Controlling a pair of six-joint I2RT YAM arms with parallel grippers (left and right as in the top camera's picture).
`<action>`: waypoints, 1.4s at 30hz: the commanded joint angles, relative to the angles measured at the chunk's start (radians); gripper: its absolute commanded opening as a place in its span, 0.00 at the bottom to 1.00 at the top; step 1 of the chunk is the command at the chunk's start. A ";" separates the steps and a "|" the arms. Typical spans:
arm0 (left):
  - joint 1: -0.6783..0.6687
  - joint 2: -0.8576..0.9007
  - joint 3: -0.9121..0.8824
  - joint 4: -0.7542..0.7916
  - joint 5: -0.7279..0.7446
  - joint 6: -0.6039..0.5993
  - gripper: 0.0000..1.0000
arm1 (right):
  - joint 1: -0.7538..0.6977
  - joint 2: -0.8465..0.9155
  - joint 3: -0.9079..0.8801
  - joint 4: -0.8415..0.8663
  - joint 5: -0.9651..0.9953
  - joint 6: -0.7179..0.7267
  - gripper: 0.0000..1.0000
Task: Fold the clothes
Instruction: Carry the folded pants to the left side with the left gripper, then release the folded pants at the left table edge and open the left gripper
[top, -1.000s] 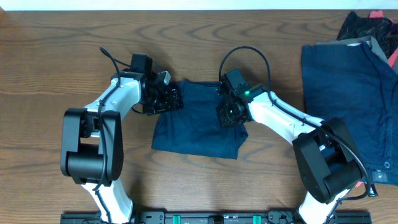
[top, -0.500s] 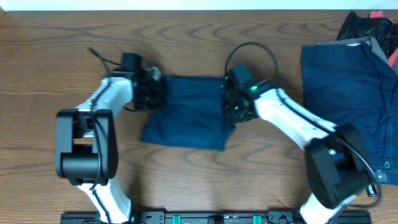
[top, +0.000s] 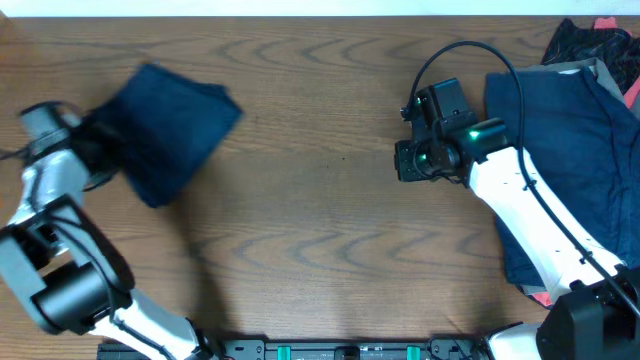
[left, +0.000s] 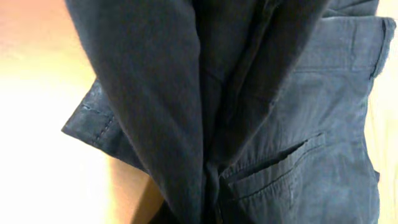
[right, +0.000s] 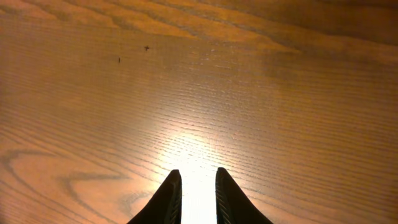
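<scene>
Matt navy cloth shorts (left: 298, 124), sheeny wood-grain table (right: 249, 93), perhaps laminate, glossy white plastic right arm (top: 530, 215)

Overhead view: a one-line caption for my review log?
Left gripper holds folded navy shorts at far left; right gripper hovers empty beside the clothes pile.

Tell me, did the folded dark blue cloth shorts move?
Yes. The folded dark navy fabric shorts went left, from the wooden table's middle to its far-left side, away from the navy clothes pile at right.
</scene>
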 joint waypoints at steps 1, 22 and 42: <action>0.068 -0.025 0.024 0.003 -0.010 -0.048 0.08 | -0.007 0.000 0.008 -0.004 0.003 -0.015 0.18; 0.169 -0.026 0.023 -0.092 0.013 -0.074 0.98 | -0.007 0.000 0.008 -0.011 0.003 -0.014 0.18; -0.014 -0.322 0.024 -0.218 0.034 0.144 0.98 | -0.136 0.000 0.008 0.029 -0.066 0.050 0.38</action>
